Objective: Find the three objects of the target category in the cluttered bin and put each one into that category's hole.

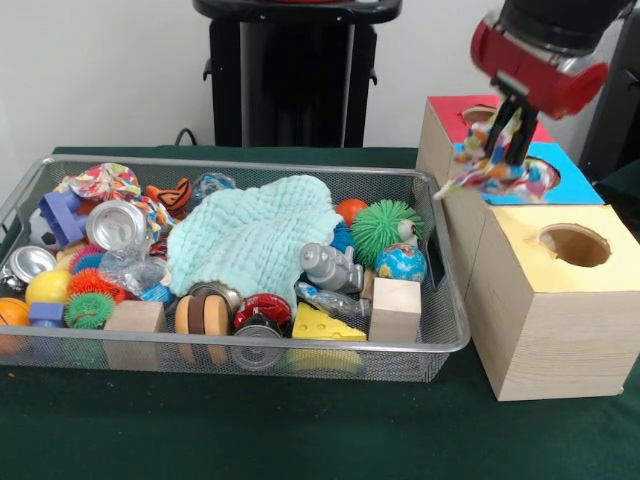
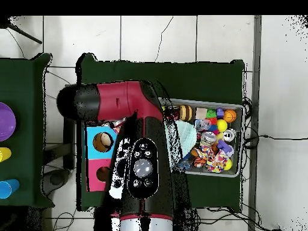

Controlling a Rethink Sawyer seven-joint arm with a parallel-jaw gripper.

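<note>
The gripper (image 1: 508,128) is closed on a bright rag (image 1: 492,170) with many colours. The rag hangs down just over the blue box (image 1: 560,187) and its round hole (image 1: 545,172). Behind the blue box is a red box (image 1: 452,108). In front of it is a yellow box (image 1: 520,240) with its own hole (image 1: 574,245).

The red arm (image 2: 129,102) reaches over the boxes.

Beside the boxes sits a wire bin (image 1: 445,330) full of toys. A pale green cloth (image 1: 255,235) lies in the middle of it. Another bright rag (image 1: 103,181) sits at the far corner, well apart from the boxes. A spiky green ball (image 1: 385,228), a cheese wedge (image 1: 325,324), a wood block (image 1: 396,309) and a can (image 1: 115,223) are in there too.
</note>
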